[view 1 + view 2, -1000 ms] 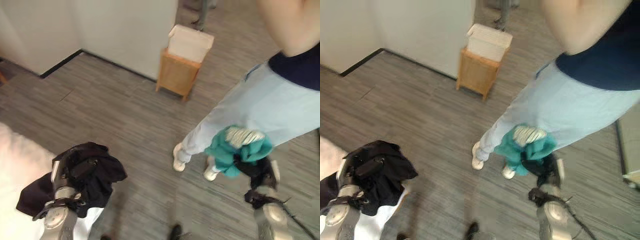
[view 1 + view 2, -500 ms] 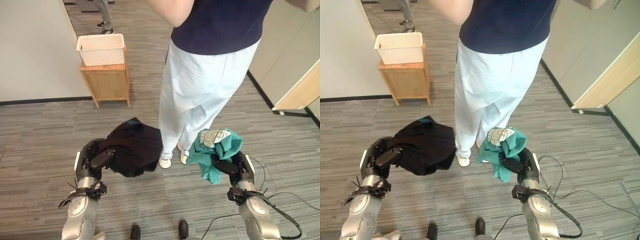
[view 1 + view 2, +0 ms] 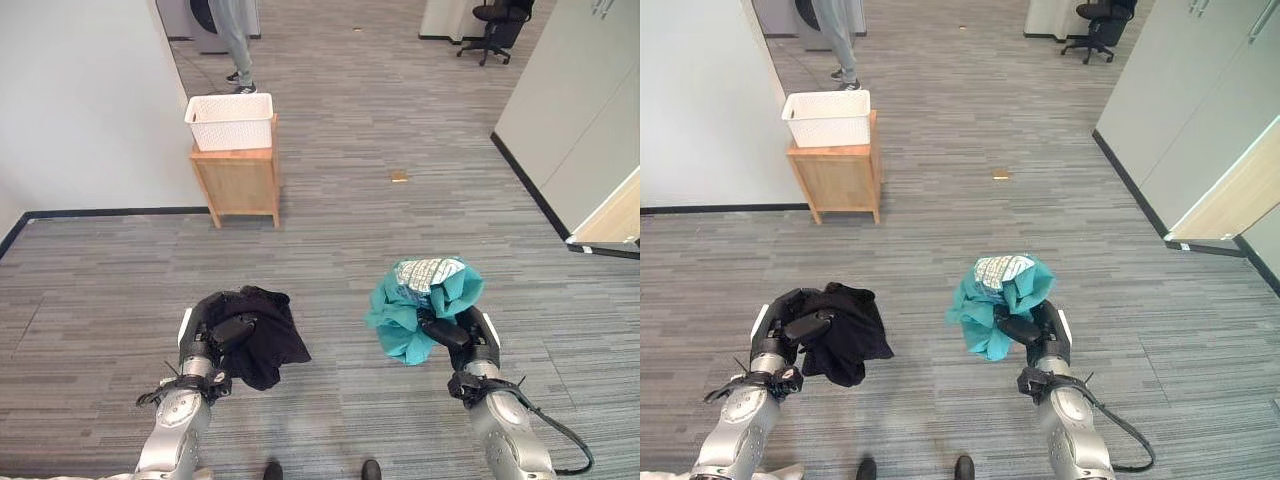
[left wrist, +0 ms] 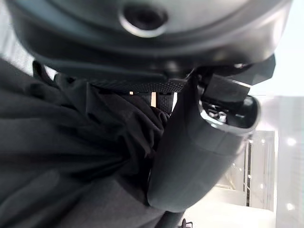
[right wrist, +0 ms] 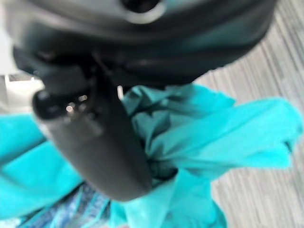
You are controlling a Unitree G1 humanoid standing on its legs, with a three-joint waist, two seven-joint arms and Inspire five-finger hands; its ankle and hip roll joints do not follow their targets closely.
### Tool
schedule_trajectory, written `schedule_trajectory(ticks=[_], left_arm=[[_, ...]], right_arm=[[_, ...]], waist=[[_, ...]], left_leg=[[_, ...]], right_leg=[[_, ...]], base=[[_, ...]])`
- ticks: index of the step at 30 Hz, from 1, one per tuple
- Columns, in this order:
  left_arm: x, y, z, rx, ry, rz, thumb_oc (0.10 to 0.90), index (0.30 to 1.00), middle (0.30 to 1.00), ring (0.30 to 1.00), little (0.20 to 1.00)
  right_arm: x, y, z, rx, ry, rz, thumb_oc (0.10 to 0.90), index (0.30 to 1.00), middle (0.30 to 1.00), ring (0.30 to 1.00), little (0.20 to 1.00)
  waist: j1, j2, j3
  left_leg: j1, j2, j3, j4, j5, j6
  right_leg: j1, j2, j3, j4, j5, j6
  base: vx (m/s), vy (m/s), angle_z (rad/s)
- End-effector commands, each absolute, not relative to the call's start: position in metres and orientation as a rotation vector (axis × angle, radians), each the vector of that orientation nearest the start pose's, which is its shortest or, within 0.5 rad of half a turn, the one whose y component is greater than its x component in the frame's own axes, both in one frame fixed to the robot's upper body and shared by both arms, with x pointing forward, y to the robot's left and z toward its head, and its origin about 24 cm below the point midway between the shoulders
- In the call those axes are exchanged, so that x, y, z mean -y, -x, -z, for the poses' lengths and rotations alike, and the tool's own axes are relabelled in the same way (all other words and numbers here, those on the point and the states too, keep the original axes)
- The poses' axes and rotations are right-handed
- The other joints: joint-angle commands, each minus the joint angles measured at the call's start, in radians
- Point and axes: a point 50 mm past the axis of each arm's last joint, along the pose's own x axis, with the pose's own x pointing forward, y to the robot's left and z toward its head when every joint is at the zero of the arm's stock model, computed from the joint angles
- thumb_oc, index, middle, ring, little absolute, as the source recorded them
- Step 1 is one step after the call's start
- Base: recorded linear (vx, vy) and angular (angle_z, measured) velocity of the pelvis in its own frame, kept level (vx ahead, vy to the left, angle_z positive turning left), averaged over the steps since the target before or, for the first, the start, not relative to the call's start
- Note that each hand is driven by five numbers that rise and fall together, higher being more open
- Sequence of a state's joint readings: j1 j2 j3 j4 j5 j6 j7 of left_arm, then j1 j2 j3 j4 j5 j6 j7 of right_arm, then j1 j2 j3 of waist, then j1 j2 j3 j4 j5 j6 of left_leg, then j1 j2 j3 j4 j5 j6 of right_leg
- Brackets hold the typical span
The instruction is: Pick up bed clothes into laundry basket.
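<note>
Black garment [image 3: 255, 335] is bunched in the left hand [image 3: 213, 338], thumb and fingers clamped round the cloth, held above the grey plank floor [image 3: 330, 250]; teal garment [image 3: 415, 310] with a patterned piece on top is wadded in the right hand [image 3: 458, 335], thumb pinching into it, also held off the floor. White laundry basket [image 3: 230, 120] sits on a small wooden stand [image 3: 238, 183] against the wall, well ahead of both hands. A person's legs [image 3: 236, 40] show beyond the basket, with an office chair [image 3: 497, 30] further off on the right.
</note>
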State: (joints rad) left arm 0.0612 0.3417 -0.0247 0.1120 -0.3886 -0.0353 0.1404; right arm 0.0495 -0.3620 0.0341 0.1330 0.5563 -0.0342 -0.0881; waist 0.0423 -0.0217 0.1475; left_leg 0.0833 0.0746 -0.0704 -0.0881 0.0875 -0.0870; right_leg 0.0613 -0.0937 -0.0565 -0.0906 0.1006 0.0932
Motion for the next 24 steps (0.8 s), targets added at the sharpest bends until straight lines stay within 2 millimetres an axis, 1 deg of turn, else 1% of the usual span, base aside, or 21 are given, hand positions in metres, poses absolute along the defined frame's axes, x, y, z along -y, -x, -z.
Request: schedule_trajectory(ticks=[1, 2, 3, 6, 8, 9, 10, 11, 12, 13, 14, 15, 16, 17, 18, 19, 20, 21, 22, 23, 24], left_arm=[[-0.243, -0.273, -0.115, 0.299, -0.069, -0.191, 0.400, 0.300, 0.300, 0.300, 0.300], [-0.246, -0.274, -0.129, 0.361, -0.055, -0.214, 0.400, 0.300, 0.300, 0.300, 0.300], [-0.248, -0.272, -0.131, 0.375, -0.056, -0.227, 0.400, 0.300, 0.300, 0.300, 0.300], [-0.257, -0.263, -0.131, 0.382, -0.068, -0.285, 0.400, 0.300, 0.300, 0.300, 0.300], [-0.269, -0.250, -0.122, 0.355, -0.066, -0.355, 0.400, 0.300, 0.300, 0.300, 0.300], [-0.269, -0.250, -0.122, 0.355, -0.066, -0.355, 0.400, 0.300, 0.300, 0.300, 0.300], [-0.269, -0.250, -0.122, 0.353, -0.066, -0.355, 0.400, 0.300, 0.300, 0.300, 0.300], [-0.273, -0.246, -0.115, 0.324, -0.072, -0.371, 0.400, 0.300, 0.300, 0.300, 0.300], [-0.272, -0.245, -0.112, 0.308, -0.066, -0.358, 0.400, 0.300, 0.300, 0.300, 0.300], [-0.272, -0.245, -0.110, 0.297, -0.060, -0.351, 0.400, 0.300, 0.300, 0.300, 0.300], [-0.272, -0.245, -0.110, 0.297, -0.059, -0.351, 0.400, 0.300, 0.300, 0.300, 0.300], [-0.268, -0.244, -0.107, 0.290, -0.024, -0.330, 0.400, 0.300, 0.300, 0.300, 0.300], [-0.266, -0.246, -0.108, 0.294, -0.023, -0.315, 0.400, 0.300, 0.300, 0.300, 0.300], [-0.264, -0.248, -0.110, 0.301, -0.029, -0.303, 0.400, 0.300, 0.300, 0.300, 0.300], [-0.263, -0.249, -0.114, 0.323, -0.023, -0.288, 0.400, 0.300, 0.300, 0.300, 0.300], [-0.263, -0.249, -0.114, 0.323, -0.022, -0.288, 0.400, 0.300, 0.300, 0.300, 0.300], [-0.261, -0.251, -0.119, 0.347, -0.010, -0.280, 0.400, 0.300, 0.300, 0.300, 0.300], [-0.259, -0.253, -0.121, 0.356, 0.000, -0.261, 0.400, 0.300, 0.300, 0.300, 0.300], [-0.255, -0.258, -0.121, 0.352, 0.008, -0.228, 0.400, 0.300, 0.300, 0.300, 0.300], [-0.255, -0.258, -0.121, 0.351, 0.008, -0.227, 0.400, 0.300, 0.300, 0.300, 0.300], [-0.253, -0.260, -0.121, 0.350, 0.007, -0.213, 0.400, 0.300, 0.300, 0.300, 0.300]], right_arm=[[0.225, -0.274, -0.103, 0.241, -0.156, 0.046, 0.400, 0.300, 0.300, 0.300, 0.300], [0.219, -0.280, -0.120, 0.300, -0.138, 0.011, 0.400, 0.300, 0.300, 0.300, 0.300], [0.217, -0.281, -0.125, 0.317, -0.139, 0.001, 0.400, 0.300, 0.300, 0.300, 0.300], [0.212, -0.283, -0.127, 0.325, -0.149, -0.011, 0.400, 0.300, 0.300, 0.300, 0.300], [0.213, -0.279, -0.127, 0.329, -0.131, -0.004, 0.400, 0.300, 0.300, 0.300, 0.300], [0.213, -0.278, -0.127, 0.329, -0.131, -0.004, 0.400, 0.300, 0.300, 0.300, 0.300], [0.213, -0.278, -0.126, 0.328, -0.131, -0.004, 0.400, 0.300, 0.300, 0.300, 0.300], [0.215, -0.276, -0.124, 0.321, -0.116, 0.007, 0.400, 0.300, 0.300, 0.300, 0.300], [0.213, -0.275, -0.121, 0.314, -0.115, 0.006, 0.400, 0.300, 0.300, 0.300, 0.300], [0.212, -0.274, -0.118, 0.304, -0.109, 0.001, 0.400, 0.300, 0.300, 0.300, 0.300], [0.212, -0.274, -0.118, 0.304, -0.108, 0.001, 0.400, 0.300, 0.300, 0.300, 0.300], [0.209, -0.271, -0.113, 0.289, -0.114, -0.006, 0.400, 0.300, 0.300, 0.300, 0.300], [0.207, -0.271, -0.111, 0.284, -0.128, -0.010, 0.400, 0.300, 0.300, 0.300, 0.300], [0.204, -0.272, -0.107, 0.271, -0.148, -0.013, 0.400, 0.300, 0.300, 0.300, 0.300], [0.206, -0.271, -0.104, 0.255, -0.158, -0.005, 0.400, 0.300, 0.300, 0.300, 0.300], [0.206, -0.271, -0.104, 0.254, -0.158, -0.006, 0.400, 0.300, 0.300, 0.300, 0.300], [0.210, -0.271, -0.104, 0.256, -0.159, 0.007, 0.400, 0.300, 0.300, 0.300, 0.300], [0.215, -0.269, -0.101, 0.247, -0.156, 0.024, 0.400, 0.300, 0.300, 0.300, 0.300], [0.224, -0.263, -0.096, 0.229, -0.156, 0.053, 0.400, 0.300, 0.300, 0.300, 0.300], [0.224, -0.263, -0.096, 0.228, -0.156, 0.054, 0.400, 0.300, 0.300, 0.300, 0.300], [0.228, -0.260, -0.094, 0.226, -0.158, 0.070, 0.400, 0.300, 0.300, 0.300, 0.300]], waist=[[0.003, -0.027, -0.043], [0.010, -0.029, -0.044], [0.013, -0.029, -0.042], [0.024, -0.033, -0.038], [0.038, -0.033, -0.029], [0.038, -0.033, -0.028], [0.037, -0.033, -0.030], [0.042, -0.020, -0.018], [0.037, -0.007, -0.005], [0.030, 0.001, 0.007], [0.035, -0.004, 0.004], [0.013, 0.027, 0.041], [0.007, 0.037, 0.054], [-0.004, 0.038, 0.059], [-0.025, 0.026, 0.057], [-0.029, 0.032, 0.059], [-0.044, 0.012, 0.053], [-0.073, 0.005, 0.050], [-0.103, -0.005, 0.037], [-0.106, 0.001, 0.038], [-0.116, -0.006, 0.029]], left_leg=[[-0.020, -0.052, -0.003, 0.081, -0.164, 0.064], [-0.031, -0.055, -0.017, 0.087, -0.156, 0.063], [-0.033, -0.055, -0.020, 0.088, -0.158, 0.062], [-0.038, -0.057, -0.029, 0.089, -0.161, 0.063], [-0.045, -0.062, -0.028, 0.112, -0.188, 0.067], [-0.053, -0.064, -0.028, 0.117, -0.181, 0.068], [-0.047, -0.063, -0.029, 0.116, -0.191, 0.068], [-0.046, -0.066, -0.029, 0.124, -0.208, 0.083], [-0.036, -0.069, -0.031, 0.125, -0.218, 0.104], [-0.021, -0.072, -0.029, 0.121, -0.226, 0.116], [-0.026, -0.077, -0.023, 0.122, -0.225, 0.117], [0.020, -0.069, -0.017, 0.111, -0.241, 0.135], [0.038, -0.062, -0.020, 0.107, -0.249, 0.134], [0.065, -0.052, -0.008, 0.101, -0.262, 0.131], [0.115, -0.035, -0.007, 0.099, -0.300, 0.108], [0.119, -0.028, -0.010, 0.099, -0.304, 0.106], [0.143, -0.024, -0.023, 0.107, -0.321, 0.089], [0.169, -0.005, -0.045, 0.114, -0.338, 0.072], [0.202, 0.031, -0.077, 0.122, -0.330, 0.043], [0.204, 0.038, -0.080, 0.121, -0.330, 0.042], [0.212, 0.051, -0.100, 0.133, -0.307, 0.029]], right_leg=[[-0.020, -0.029, 0.022, 0.130, -0.181, 0.021], [-0.024, -0.032, 0.017, 0.131, -0.177, 0.020], [-0.024, -0.033, 0.015, 0.132, -0.177, 0.020], [-0.025, -0.037, 0.013, 0.127, -0.175, 0.021], [-0.021, -0.050, 0.003, 0.143, -0.197, 0.028], [-0.027, -0.051, 0.004, 0.146, -0.190, 0.028], [-0.022, -0.051, 0.003, 0.147, -0.201, 0.028], [-0.056, -0.069, -0.004, 0.258, -0.211, 0.045], [-0.126, -0.077, 0.003, 0.404, -0.171, 0.063], [-0.192, -0.086, 0.017, 0.517, -0.105, 0.083], [-0.209, -0.089, 0.027, 0.535, -0.110, 0.085], [-0.326, -0.084, 0.066, 0.751, -0.034, 0.101], [-0.376, -0.089, 0.056, 0.786, -0.046, 0.097], [-0.421, -0.116, 0.026, 0.772, -0.042, 0.092], [-0.469, -0.140, -0.009, 0.670, -0.071, 0.094], [-0.461, -0.137, -0.016, 0.669, -0.076, 0.093], [-0.472, -0.124, -0.014, 0.563, -0.097, 0.091], [-0.460, -0.092, -0.007, 0.399, -0.096, 0.091], [-0.428, -0.050, 0.016, 0.225, -0.092, 0.097], [-0.416, -0.046, 0.008, 0.209, -0.085, 0.097], [-0.405, -0.037, 0.006, 0.137, -0.048, 0.099]], base=[[0.06, -0.031, 0.28], [0.07, -0.026, 0.27], [0.10, -0.031, 0.24], [0.12, -0.012, 0.18], [0.15, 0.018, 0.05], [0.09, 0.012, 0.03], [0.11, 0.071, 0.04], [0.18, 0.137, 0.05], [0.17, 0.184, 0.01], [0.06, 0.116, -0.09], [0.13, 0.186, -0.18], [0.21, 0.163, -0.15], [0.38, 0.171, -0.01], [0.57, -0.061, 0.09], [0.47, -0.088, -0.10], [0.52, -0.190, -0.17], [0.46, -0.222, -0.14], [0.86, -0.414, 0.24], [0.66, -0.320, 0.51], [0.62, -0.308, 0.83], [0.39, -0.219, 1.16]])
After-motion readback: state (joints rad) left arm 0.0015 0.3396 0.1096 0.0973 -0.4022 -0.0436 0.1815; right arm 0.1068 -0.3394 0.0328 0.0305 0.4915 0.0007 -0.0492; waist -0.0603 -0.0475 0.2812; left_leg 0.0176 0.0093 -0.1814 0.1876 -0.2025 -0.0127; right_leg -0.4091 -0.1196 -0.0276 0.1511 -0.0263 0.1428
